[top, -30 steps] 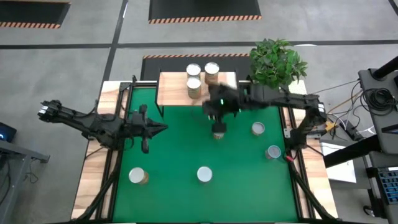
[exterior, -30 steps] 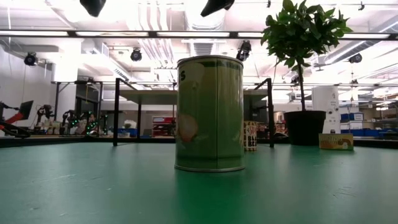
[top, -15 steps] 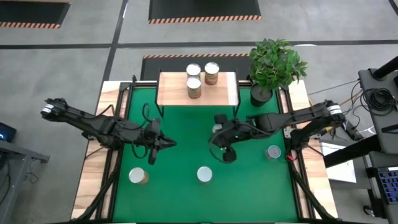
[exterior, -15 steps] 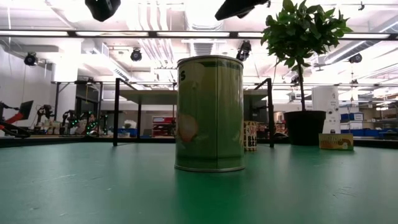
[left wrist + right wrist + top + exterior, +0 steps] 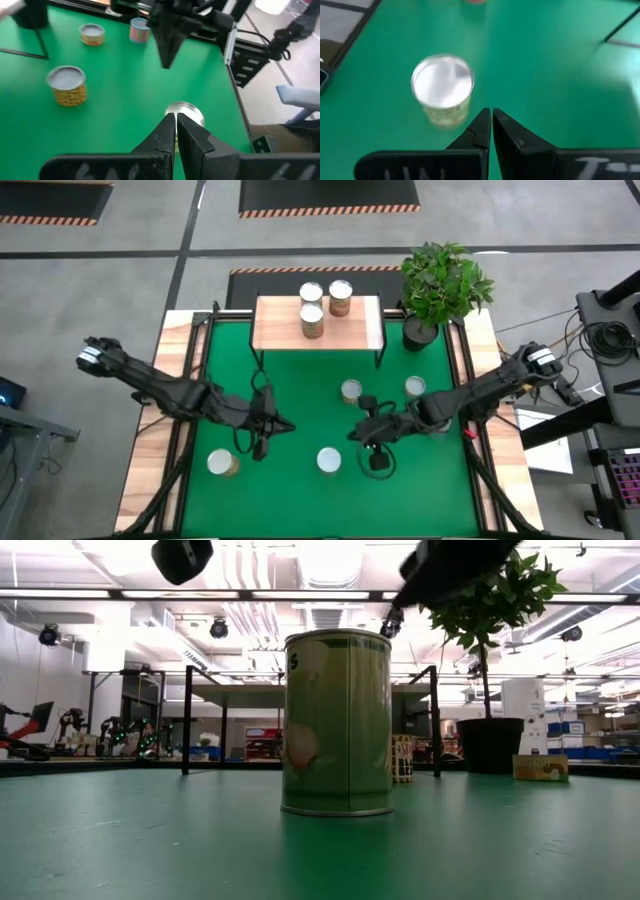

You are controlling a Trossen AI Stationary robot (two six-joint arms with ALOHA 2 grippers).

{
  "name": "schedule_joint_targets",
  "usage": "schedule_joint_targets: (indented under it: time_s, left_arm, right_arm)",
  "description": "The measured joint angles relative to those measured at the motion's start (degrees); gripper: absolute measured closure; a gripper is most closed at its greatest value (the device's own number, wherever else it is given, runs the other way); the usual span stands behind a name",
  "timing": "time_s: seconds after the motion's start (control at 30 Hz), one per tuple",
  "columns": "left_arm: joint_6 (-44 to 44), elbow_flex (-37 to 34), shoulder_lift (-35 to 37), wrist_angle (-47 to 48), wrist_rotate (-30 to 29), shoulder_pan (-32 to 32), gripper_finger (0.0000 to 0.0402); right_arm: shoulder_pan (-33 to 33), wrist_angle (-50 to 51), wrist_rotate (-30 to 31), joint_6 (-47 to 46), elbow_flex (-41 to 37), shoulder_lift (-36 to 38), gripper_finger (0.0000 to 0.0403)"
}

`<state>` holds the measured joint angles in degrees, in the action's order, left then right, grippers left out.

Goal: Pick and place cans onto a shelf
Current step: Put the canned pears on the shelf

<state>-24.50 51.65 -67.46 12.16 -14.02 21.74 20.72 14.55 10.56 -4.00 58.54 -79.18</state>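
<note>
The shelf (image 5: 340,330) stands at the table's far edge with three cans (image 5: 312,315) on its wood top. Several more cans stand upright on the green mat. One silver-topped can (image 5: 329,461) stands near the middle front; it also shows in the low view (image 5: 337,720), the left wrist view (image 5: 186,111) and the right wrist view (image 5: 442,86). My left gripper (image 5: 262,444) is shut and empty, left of that can and above the mat. My right gripper (image 5: 378,461) is shut and empty, right of it.
Other cans stand at mid-table (image 5: 351,391), right of it (image 5: 415,387), by the right arm (image 5: 440,424) and at the front left (image 5: 221,463). A potted plant (image 5: 445,280) stands at the far right corner. Wood borders run along both sides.
My right gripper has swung from beside the mid-table can, just before the shelf, toward the table's near edge, and now stands right of the front-middle can. My left gripper has gone toward the near edge and the right, closing on the same can. No can has moved.
</note>
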Motion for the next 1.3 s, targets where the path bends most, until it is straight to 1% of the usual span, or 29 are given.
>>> schedule_joint_targets:
  time_s: [0.07,0.27,0.47,0.57,0.7,0.83,0.93,1.07,1.3]
  left_arm:
    - [-0.49,0.85,-1.83,-0.26,0.00,1.47,0.0402]
    - [-0.11,3.14,-7.43,-0.27,0.08,5.34,0.0402]
    - [3.20,3.95,-13.95,-3.07,0.07,7.18,0.0402]
    - [3.43,3.97,-17.16,-3.77,0.09,7.47,0.0402]
    - [3.44,3.97,-21.43,-5.45,0.07,7.66,0.0402]
    - [3.81,3.97,-25.53,-9.51,0.00,7.69,0.0402]
    - [3.65,3.97,-28.01,-13.24,-0.03,7.71,0.0402]
    - [2.97,3.97,-30.88,-16.41,-1.54,7.71,0.0402]
    - [0.52,3.97,-33.09,-17.24,-4.59,7.69,0.0402]
  right_arm:
    - [1.77,0.02,1.65,-2.27,-0.94,0.03,0.0394]
    - [4.23,-0.27,1.95,-6.97,-2.56,-0.49,0.0394]
    - [5.54,-1.09,8.50,-9.41,-4.88,-3.53,0.0394]
    - [5.49,-3.54,9.32,-9.23,-5.24,-4.84,0.0394]
    - [5.54,-7.86,9.63,-6.33,-5.04,-6.93,0.0394]
    - [5.10,-11.65,12.26,-3.54,-5.01,-8.95,0.0394]
    - [4.23,-11.96,12.40,-3.79,-4.69,-10.27,0.0394]
    - [3.69,-12.99,12.58,-3.83,-4.57,-11.58,0.0394]
    - [4.29,-15.89,11.15,-3.81,-4.38,-13.32,0.0394]
